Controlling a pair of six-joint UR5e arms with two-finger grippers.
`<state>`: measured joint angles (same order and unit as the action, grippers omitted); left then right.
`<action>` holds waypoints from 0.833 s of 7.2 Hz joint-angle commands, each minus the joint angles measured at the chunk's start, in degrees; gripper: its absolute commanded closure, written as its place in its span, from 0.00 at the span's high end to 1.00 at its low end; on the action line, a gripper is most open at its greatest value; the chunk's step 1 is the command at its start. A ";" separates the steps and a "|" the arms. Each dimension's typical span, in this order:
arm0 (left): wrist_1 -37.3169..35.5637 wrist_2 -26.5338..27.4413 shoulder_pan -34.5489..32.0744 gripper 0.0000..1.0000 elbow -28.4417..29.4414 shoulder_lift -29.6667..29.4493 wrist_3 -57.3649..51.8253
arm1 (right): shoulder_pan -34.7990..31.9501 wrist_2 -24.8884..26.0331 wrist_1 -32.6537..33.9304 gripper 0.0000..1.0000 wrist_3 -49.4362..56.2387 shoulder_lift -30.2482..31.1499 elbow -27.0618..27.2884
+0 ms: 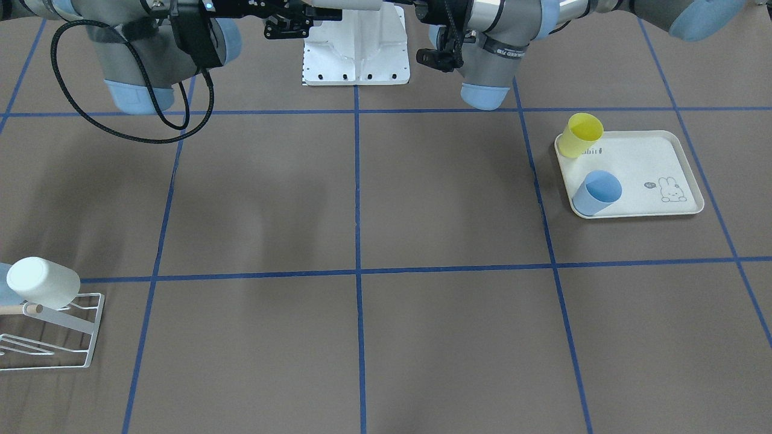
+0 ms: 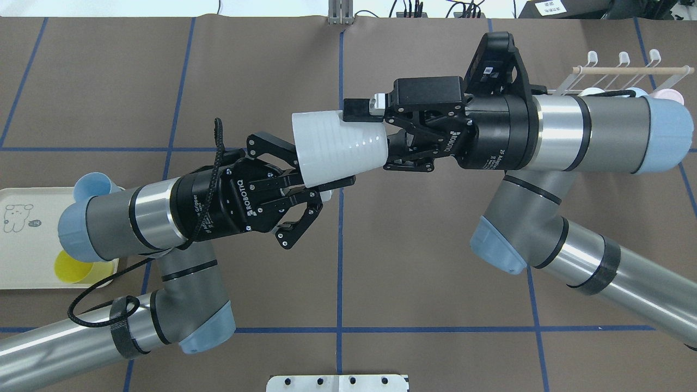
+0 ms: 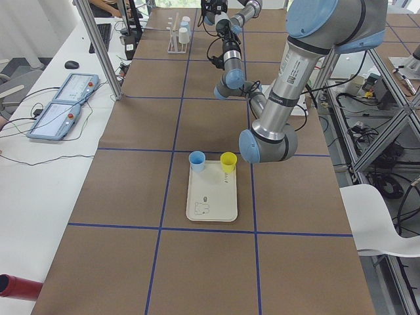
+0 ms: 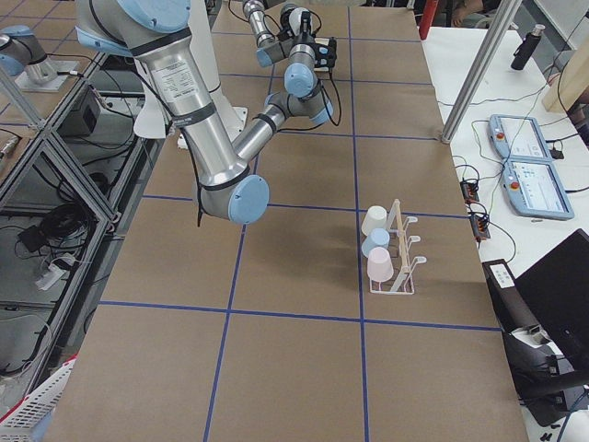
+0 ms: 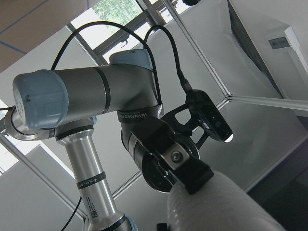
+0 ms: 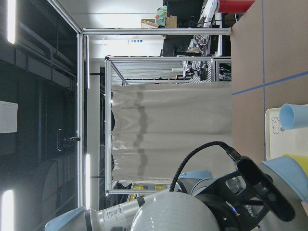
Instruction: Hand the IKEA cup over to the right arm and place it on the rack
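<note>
Overhead exterior | ribbed white cup (image 2: 337, 149) | left claw (image 2: 364, 136) clamps rim | right claw (image 2: 305, 190) spread

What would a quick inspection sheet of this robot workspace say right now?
Surface: brown table with a blue tape grid.
Job's things: white cup in mid-air between both claws; rack at the table's edge already carries three cups.
Clutter: cream tray holding a yellow cup and a blue cup.
Grippers: right claw is spread around the white cup's base; left claw is closed on its rim end.
Cables: long black loop hangs off each arm.
Surroundings: two control tablets on a side bench.
</note>
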<state>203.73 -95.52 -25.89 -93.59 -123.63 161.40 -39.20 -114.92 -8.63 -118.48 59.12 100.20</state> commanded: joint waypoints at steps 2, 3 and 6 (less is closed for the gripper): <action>0.00 2.89 -0.56 1.00 -0.28 0.40 -0.64 | -0.09 0.14 0.01 0.22 0.00 0.11 0.26; 0.18 2.89 -2.31 1.00 -0.37 1.80 -1.08 | -0.26 0.49 0.01 0.21 0.00 0.20 0.43; -0.17 2.80 -6.28 1.00 -0.28 11.44 -17.44 | -2.63 4.42 1.94 0.21 4.62 5.61 -0.17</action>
<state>203.70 -92.73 -31.34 -93.97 -116.11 151.96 -40.85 -112.76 -7.80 -117.03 61.52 100.43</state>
